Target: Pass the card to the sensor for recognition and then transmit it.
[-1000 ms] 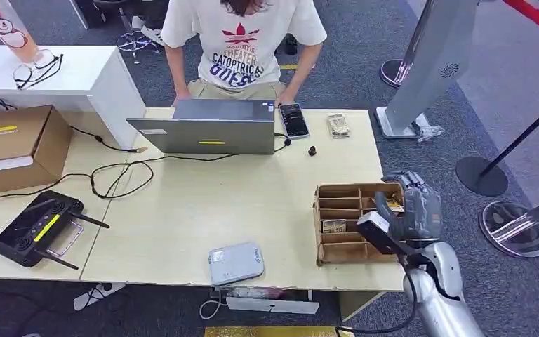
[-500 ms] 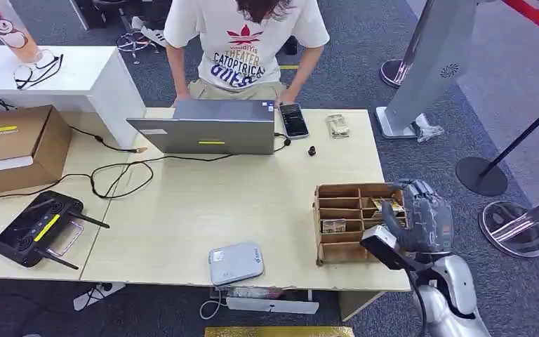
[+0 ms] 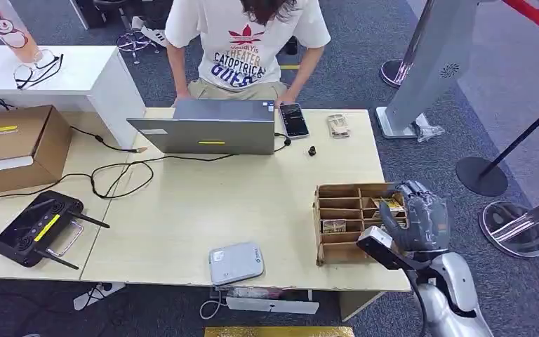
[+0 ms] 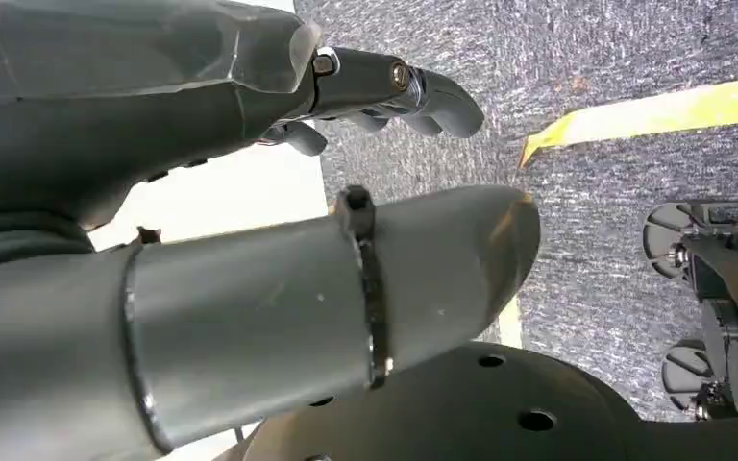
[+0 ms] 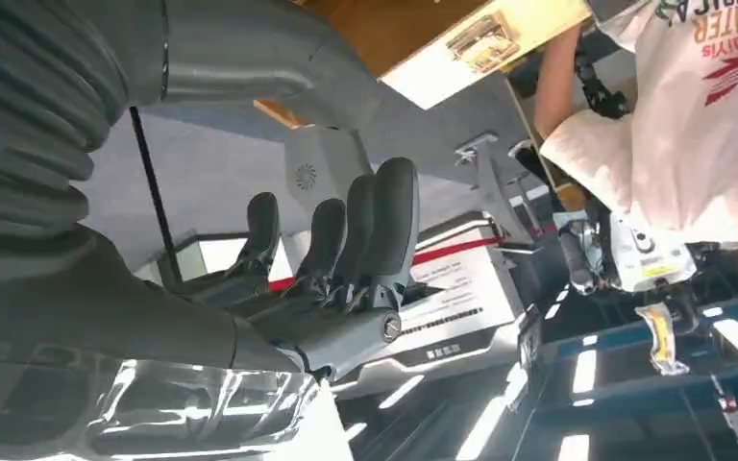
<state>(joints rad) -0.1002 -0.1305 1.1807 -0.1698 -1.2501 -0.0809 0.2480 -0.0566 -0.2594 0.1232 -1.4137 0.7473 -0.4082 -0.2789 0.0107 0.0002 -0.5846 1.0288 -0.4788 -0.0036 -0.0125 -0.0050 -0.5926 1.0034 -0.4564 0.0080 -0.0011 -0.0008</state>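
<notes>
**Right hand shifting slightly at the card rack's outer edge**

Since half a second ago, your right hand point(image 3: 421, 217) is sitting a little nearer the far end of the wooden rack point(image 3: 342, 249), while everything on the table is staying where it was. The hand is hovering over the rack's right-side compartments, next to a yellow-marked card point(image 3: 391, 204) in the upper right slot. In the right wrist view the fingers point(image 5: 370, 230) are standing straight and apart, with nothing between them and the thumb, so you are reading it as released.

Another card point(image 3: 334, 226) is lying in a middle compartment on the left side of the rack. You are seeing the grey sensor point(image 3: 236, 262) near the front table edge, well apart from the rack, to its left.

Your left hand point(image 4: 250, 288) is hanging over carpet, fingers point(image 4: 423, 91) lightly curled away from the thumb and holding nothing.

A person point(image 3: 242, 42) is standing behind the laptop point(image 3: 207, 126), with a phone point(image 3: 294, 119) just beside it. A black controller point(image 3: 38, 228) and a cardboard box point(image 3: 14, 144) are occupying the table's left side.
</notes>
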